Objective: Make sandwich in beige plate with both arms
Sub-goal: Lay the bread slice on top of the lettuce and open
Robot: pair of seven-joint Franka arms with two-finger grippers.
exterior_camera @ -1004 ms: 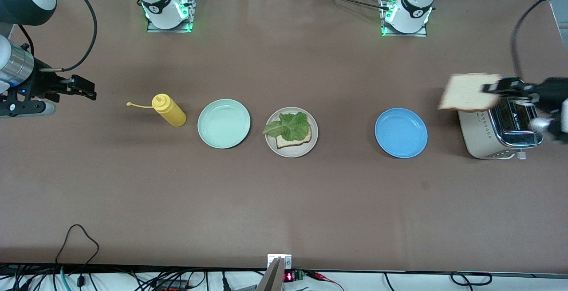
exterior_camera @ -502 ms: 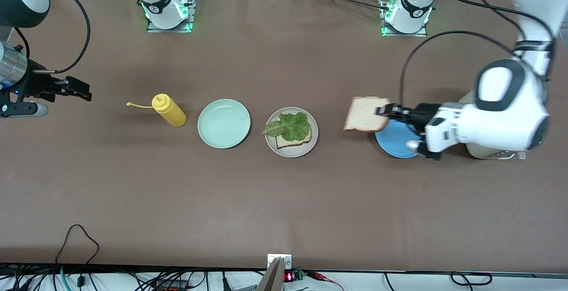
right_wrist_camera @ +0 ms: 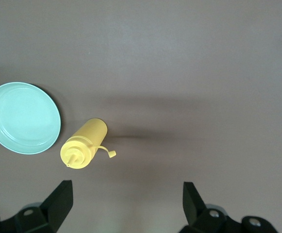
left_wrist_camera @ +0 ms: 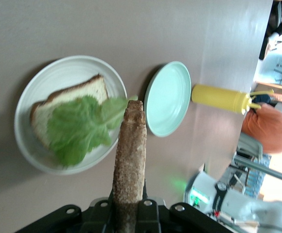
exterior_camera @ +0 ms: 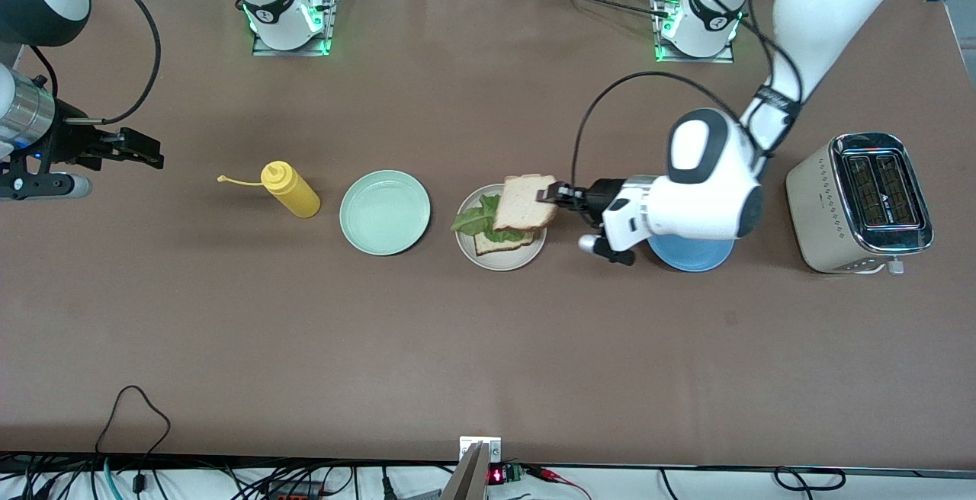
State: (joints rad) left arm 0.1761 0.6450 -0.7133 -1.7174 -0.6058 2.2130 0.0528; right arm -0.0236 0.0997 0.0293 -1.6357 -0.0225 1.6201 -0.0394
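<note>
Front view: a brown table (exterior_camera: pixel 488 347) carries three plates, one toaster (exterior_camera: pixel 858 203) and one mustard bottle (exterior_camera: pixel 290 189). The left gripper (exterior_camera: pixel 550 196) pinches one bread slice (exterior_camera: pixel 524 202) over the beige plate (exterior_camera: pixel 503 259), where one slice (exterior_camera: pixel 496 244) lies under lettuce (exterior_camera: pixel 476 219). The right gripper (exterior_camera: pixel 145 151) waits, spread, above the right arm's end of the table.

Left wrist view: the held slice (left_wrist_camera: pixel 130 155) shows edge-on above the lettuce (left_wrist_camera: pixel 80 128) and the beige plate (left_wrist_camera: pixel 34 97).

Right wrist view: the mint plate (right_wrist_camera: pixel 22 118) lies beside the bottle (right_wrist_camera: pixel 85 142). No writing is readable.

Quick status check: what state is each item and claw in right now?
Top bread slice: held in the air over the beige plate.
Beige plate: holds bottom slice with lettuce on it.
Mint plate: empty.
Blue plate: partly hidden.
Mustard bottle: upright.
Left claw: shut on bread.
Right claw: open, waiting.
</note>
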